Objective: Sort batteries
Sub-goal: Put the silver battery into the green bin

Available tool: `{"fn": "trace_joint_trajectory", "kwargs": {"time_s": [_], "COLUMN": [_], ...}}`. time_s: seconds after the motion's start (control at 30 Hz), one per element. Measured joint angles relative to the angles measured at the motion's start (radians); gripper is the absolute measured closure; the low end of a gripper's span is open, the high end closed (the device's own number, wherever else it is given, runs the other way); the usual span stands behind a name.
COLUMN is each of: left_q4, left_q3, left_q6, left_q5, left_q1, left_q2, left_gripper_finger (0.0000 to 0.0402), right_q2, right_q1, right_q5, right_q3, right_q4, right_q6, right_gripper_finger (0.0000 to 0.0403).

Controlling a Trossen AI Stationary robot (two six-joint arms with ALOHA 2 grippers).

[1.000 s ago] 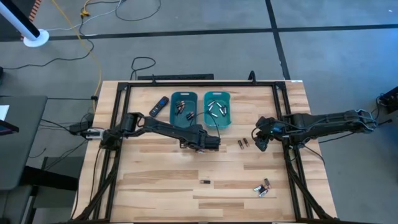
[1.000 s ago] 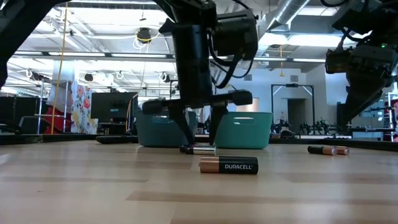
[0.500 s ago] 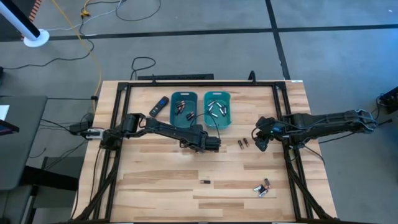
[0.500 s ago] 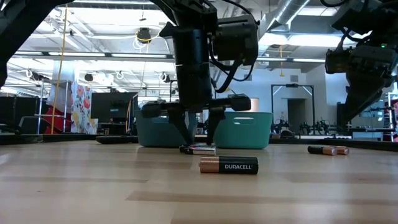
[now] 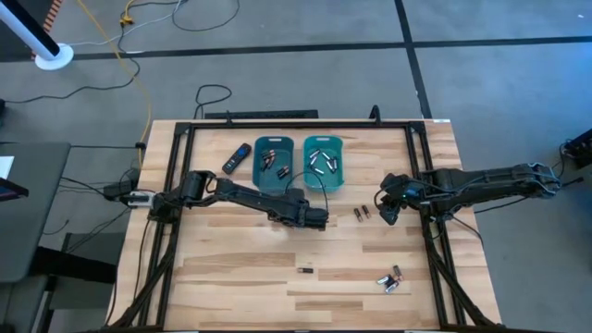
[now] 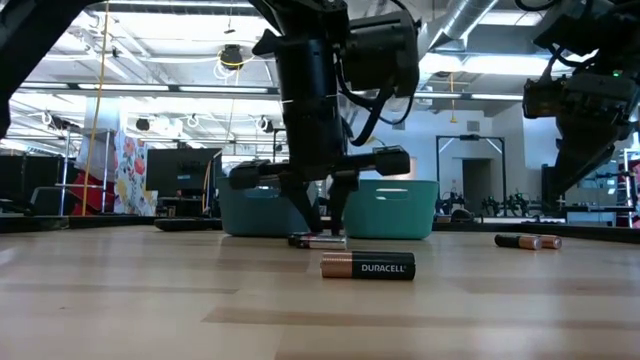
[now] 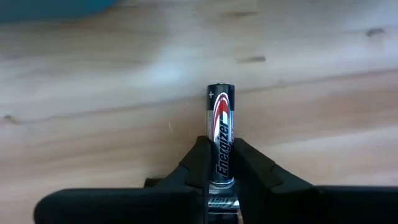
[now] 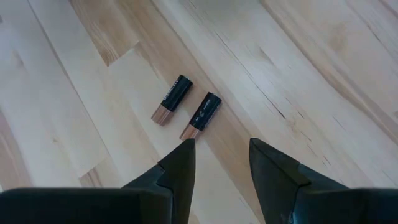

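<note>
The wooden table [image 5: 231,268] spread wide under both my arms. Beyond my left tool sat the two teal bins [image 5: 273,162], side by side, each with batteries inside; beside them lay a flat black remote [image 5: 237,157] with a blue button.

My left tool [image 5: 318,219] was down at the table, just in front of the bins, and its fingers [image 7: 200,163] were clamped together on a silvery-grey battery [image 7: 221,134] that lay flat on the wood, one end poking out past the fingertips. In the low view that battery sat right under the tool, with a dark copper-ended battery [image 6: 367,266] lying nearer the camera, apart from it.

My right tool [image 8: 217,149] hung above the table off to the right, its fingers standing apart with nothing between them. Just ahead of it lay two dark batteries with copper ends [image 8: 186,107], close together and nearly parallel. Farther off, toward the table's near edge, a small cluster of batteries [image 5: 391,278] lay loose.
</note>
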Motion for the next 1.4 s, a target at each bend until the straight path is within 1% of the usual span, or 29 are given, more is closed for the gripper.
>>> {"fn": "trace_joint_trajectory", "kwargs": {"time_s": [0.2, 0.37, 0.6, 0.73, 0.87, 0.93, 1.0, 1.1, 1.23, 1.4], "left_q4": [0.001, -0.005, -0.048, -0.056, -0.050, -0.046, -0.021, 0.050, 0.094, 0.086], "left_q3": [0.000, 0.000, 0.080, 0.143, 0.226, 0.265, 0.284, 0.287, 0.288, 0.286], "left_q6": [-0.023, 0.012, 0.170, 0.332, 0.488, 0.565, 0.629, 0.699, 0.781, 0.858], "left_q5": [0.001, -0.026, -0.100, -0.147, -0.144, -0.119, -0.070, 0.011, 0.141, 0.252], "left_q1": [-0.031, -0.044, -0.027, -0.001, 0.051, 0.092, 0.137, 0.209, 0.306, 0.388], "left_q2": [0.001, -0.014, -0.060, -0.086, -0.108, -0.106, -0.105, -0.106, -0.092, -0.054], "left_gripper_finger": [0.0362, 0.0361, 0.0359, 0.0359, 0.0361, 0.0361, 0.0361, 0.0361, 0.0361, 0.0361], "right_q2": [0.000, 0.000, 0.000, 0.000, 0.000, 0.000, 0.001, 0.001, 0.001, 0.001], "right_q1": [0.000, 0.000, 0.000, 0.000, 0.000, 0.000, 0.000, 0.000, 0.000, -0.005], "right_q5": [0.000, 0.000, 0.000, 0.000, 0.000, 0.000, 0.000, 0.000, 0.001, 0.004], "right_q3": [0.000, 0.000, 0.000, 0.000, 0.000, 0.000, 0.000, 0.000, 0.000, 0.000], "right_q4": [0.003, 0.006, 0.006, 0.006, 0.006, 0.006, 0.006, 0.006, 0.006, 0.009], "right_q6": [0.000, -0.001, -0.002, -0.002, -0.002, -0.002, 0.000, 0.003, 0.047, 0.100], "right_gripper_finger": [0.0237, 0.0237, 0.0237, 0.0237, 0.0237, 0.0237, 0.0237, 0.0237, 0.0237, 0.0237]}}
